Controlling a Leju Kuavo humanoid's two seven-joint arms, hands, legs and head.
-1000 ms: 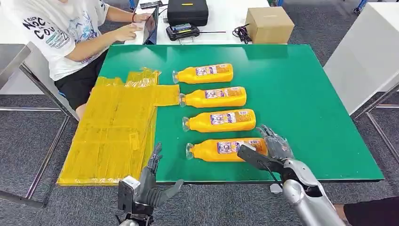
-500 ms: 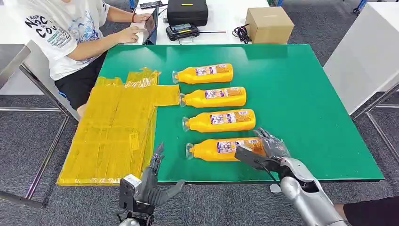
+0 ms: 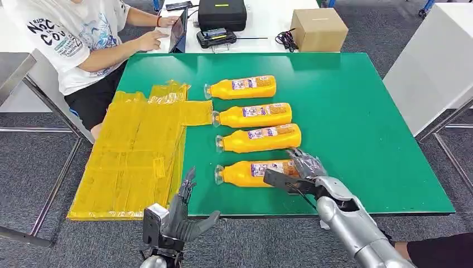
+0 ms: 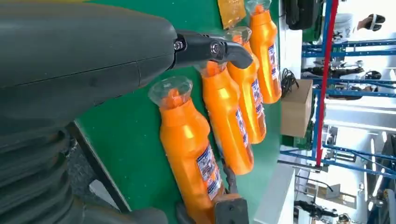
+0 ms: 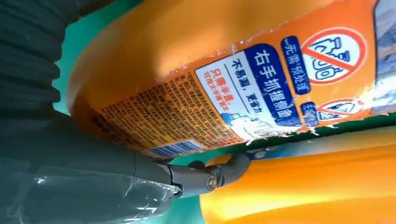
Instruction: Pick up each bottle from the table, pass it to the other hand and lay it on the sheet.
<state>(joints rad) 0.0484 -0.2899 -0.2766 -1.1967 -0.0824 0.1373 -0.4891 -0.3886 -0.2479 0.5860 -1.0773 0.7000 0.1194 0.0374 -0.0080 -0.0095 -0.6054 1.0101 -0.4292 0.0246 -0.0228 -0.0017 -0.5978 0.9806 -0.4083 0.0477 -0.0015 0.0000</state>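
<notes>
Head view is showing the right hand [image 3: 301, 170] wrapping around the base end of the nearest orange plastic bottle [image 3: 254, 172], fingers over its far side and thumb on the near side, not yet gripping it while it is lying on the green surface [image 3: 357, 111]. Three more orange bottles [image 3: 256, 115] are lying in a row beyond it. The left hand [image 3: 181, 215] is waiting released, fingers spread, off the near edge. To the left, the yellow plastic sheet [image 3: 134, 156] is carrying no bottle, so every handover and placement appears to be remaining.
</notes>
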